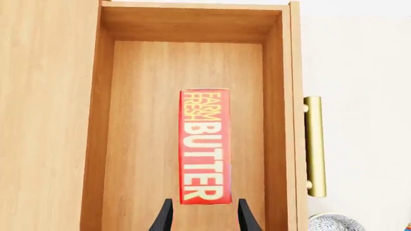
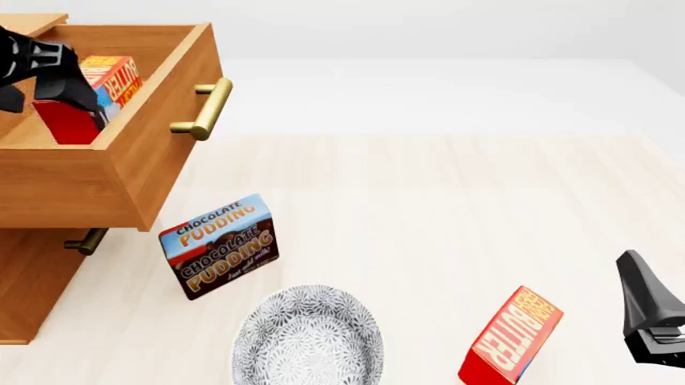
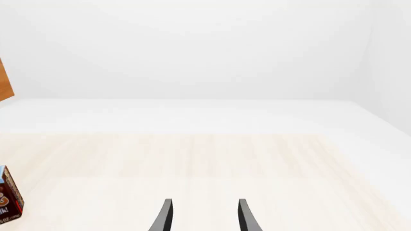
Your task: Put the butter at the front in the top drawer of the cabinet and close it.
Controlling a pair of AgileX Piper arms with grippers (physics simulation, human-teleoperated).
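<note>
Butter (image 1: 205,147) lies inside the open top drawer (image 2: 160,120); left gripper (image 1: 205,216) hangs above it, jaws apart, holding nothing. Right gripper (image 3: 204,216) idles, open, empty. Closing remains.

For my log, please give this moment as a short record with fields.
top drawer: pulled open
butter: inside the top drawer
left claw: open, above the butter, not gripping it
right claw: open, holding nothing
second butter box: on the table
pudding box: on the table, beside the cabinet
patterned bowl: near edge
</note>
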